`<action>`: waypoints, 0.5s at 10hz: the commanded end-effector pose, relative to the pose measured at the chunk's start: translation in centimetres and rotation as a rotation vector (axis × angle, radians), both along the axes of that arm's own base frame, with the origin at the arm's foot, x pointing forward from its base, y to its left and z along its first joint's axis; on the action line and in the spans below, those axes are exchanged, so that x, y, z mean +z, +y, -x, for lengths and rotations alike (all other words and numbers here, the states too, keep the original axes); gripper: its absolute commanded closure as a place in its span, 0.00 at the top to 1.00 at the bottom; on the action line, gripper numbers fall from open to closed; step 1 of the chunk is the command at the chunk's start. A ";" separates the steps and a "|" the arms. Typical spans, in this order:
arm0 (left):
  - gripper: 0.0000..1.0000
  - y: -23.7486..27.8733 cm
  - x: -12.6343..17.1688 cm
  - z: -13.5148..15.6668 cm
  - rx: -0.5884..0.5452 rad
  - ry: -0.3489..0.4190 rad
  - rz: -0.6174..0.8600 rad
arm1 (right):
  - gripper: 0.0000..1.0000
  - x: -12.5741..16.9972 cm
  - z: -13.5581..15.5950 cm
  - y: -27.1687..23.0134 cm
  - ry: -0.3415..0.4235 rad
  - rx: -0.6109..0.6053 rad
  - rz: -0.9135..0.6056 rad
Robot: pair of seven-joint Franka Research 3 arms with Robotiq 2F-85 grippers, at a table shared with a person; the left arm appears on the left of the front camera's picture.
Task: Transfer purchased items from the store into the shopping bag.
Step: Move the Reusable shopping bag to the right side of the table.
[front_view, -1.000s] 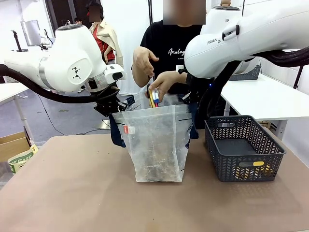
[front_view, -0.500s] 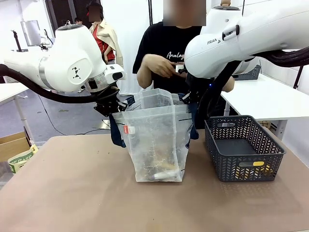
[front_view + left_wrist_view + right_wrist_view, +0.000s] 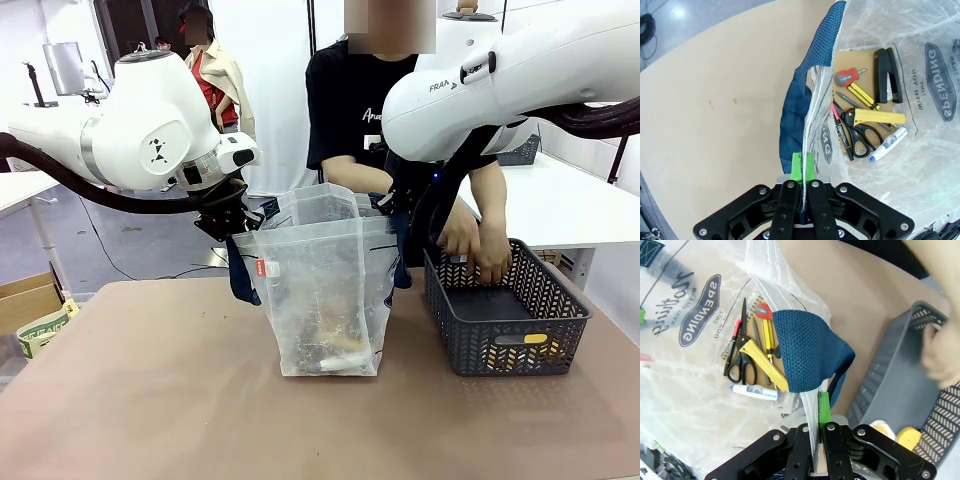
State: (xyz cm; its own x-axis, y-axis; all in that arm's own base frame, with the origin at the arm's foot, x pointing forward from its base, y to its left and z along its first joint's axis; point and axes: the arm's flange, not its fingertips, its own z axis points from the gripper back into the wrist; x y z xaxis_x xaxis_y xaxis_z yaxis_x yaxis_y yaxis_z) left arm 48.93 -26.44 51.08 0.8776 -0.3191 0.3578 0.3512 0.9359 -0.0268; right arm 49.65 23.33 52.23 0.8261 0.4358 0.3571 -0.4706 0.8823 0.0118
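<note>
Clamping shut, the left gripper (image 3: 803, 167) and right gripper (image 3: 821, 410) are each pinching an opposite rim of the bag (image 3: 320, 290), holding it open and upright on the tabletop (image 3: 150, 390). Scissors (image 3: 857, 135), a yellow cutter (image 3: 875, 117) and a stapler (image 3: 888, 75) are lying at its bottom. Just right of it, the person's hands (image 3: 478, 240) are hanging inside the basket (image 3: 480, 355), where a yellow piece (image 3: 535, 338) is lying.

Glossy white arms (image 3: 150, 130), black cables (image 3: 602, 118), black left hand (image 3: 803, 164), green pads (image 3: 796, 167)
</note>
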 end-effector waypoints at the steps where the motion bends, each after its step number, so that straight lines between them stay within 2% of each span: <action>1: 0.00 0.1 0.1 -0.1 0.004 0.000 0.004 | 0.00 0.1 0.0 -0.1 -0.002 -0.001 -0.001; 5: 0.00 0.1 0.1 -0.1 0.004 0.000 0.004 | 0.00 0.1 0.0 -0.1 -0.002 -0.001 -0.001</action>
State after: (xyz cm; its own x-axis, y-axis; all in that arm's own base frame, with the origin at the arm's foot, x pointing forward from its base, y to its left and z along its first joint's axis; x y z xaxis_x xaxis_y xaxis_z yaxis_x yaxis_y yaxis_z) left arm 48.93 -26.45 51.08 0.8776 -0.3191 0.3578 0.3512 0.9359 -0.0268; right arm 49.65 23.33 52.23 0.8261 0.4358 0.3571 -0.4705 0.8823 0.0118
